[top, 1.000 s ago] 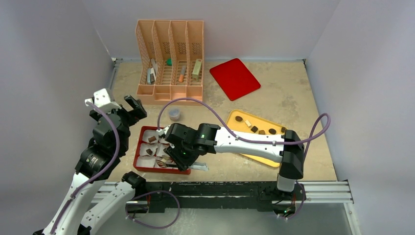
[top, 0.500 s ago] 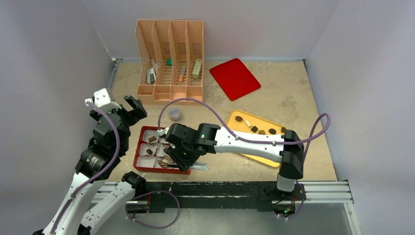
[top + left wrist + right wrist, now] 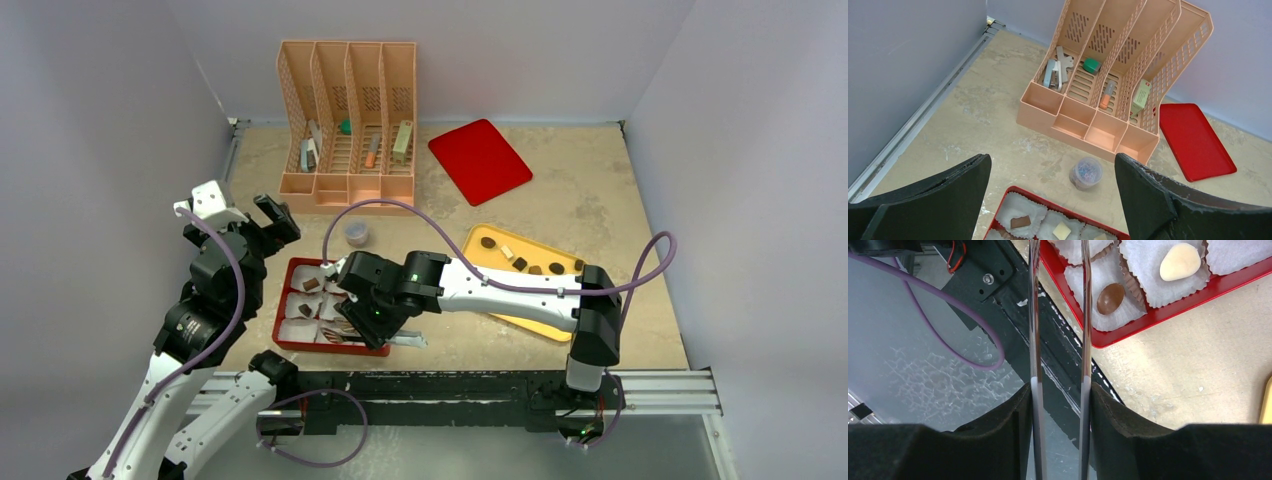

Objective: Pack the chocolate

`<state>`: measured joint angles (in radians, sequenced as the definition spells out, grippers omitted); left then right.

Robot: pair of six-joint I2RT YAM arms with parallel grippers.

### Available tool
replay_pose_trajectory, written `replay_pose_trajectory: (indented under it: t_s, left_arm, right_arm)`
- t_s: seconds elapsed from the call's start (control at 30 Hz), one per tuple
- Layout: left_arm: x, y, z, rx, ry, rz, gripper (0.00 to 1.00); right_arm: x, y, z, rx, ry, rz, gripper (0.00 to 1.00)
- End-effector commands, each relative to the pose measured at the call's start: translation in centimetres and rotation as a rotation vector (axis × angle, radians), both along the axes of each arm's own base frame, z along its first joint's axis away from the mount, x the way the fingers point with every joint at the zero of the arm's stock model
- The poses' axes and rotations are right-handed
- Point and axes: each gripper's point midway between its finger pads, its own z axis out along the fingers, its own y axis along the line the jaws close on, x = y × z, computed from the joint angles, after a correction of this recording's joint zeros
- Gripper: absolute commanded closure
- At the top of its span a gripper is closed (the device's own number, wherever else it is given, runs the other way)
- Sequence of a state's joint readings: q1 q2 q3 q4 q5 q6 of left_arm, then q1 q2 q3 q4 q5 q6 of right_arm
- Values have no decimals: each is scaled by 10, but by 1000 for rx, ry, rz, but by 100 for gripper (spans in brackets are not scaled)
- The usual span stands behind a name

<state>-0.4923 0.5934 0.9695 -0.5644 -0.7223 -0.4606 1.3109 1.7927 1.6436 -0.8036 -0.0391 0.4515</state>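
**Right end effector** (image 3: 1060, 394): pinches a pair of tongs (image 3: 1034, 315) by their two arms, which stand apart over the near-right corner of the red box (image 3: 1173, 310).

**Chocolate:** a brown oval (image 3: 1110, 298) lies in that corner's paper cup (image 3: 1102, 319), just beside one tong arm. A cream piece (image 3: 1179, 261) sits in the neighbouring cup. More pieces (image 3: 520, 264) lie on the yellow tray (image 3: 541, 252) right of the box.

**Left end effector** (image 3: 262, 225): spread wide, above the worktop (image 3: 998, 125) off the box's far-left corner.

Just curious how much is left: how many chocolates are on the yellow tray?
6 chocolates, strung along the far edge of the tray; the right arm may hide more.
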Motion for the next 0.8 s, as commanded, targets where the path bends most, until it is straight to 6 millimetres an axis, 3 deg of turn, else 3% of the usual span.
replay_pose_trajectory:
  t_s: [0.0,0.27,0.47,0.77]
  left_arm:
    - [0,0,23,-32,-61,1,7]
    - [-1,0,22,-33,-61,0,7]
    - [0,0,16,-27,-49,2,7]
    - [6,-5,3,-23,-26,-10,7]
  right_arm:
    - [3,11,24,67,-25,-5,55]
    - [5,9,26,69,-37,-20,55]
    - [7,0,43,90,-56,-53,57]
    - [44,-38,73,59,-240,-196,59]
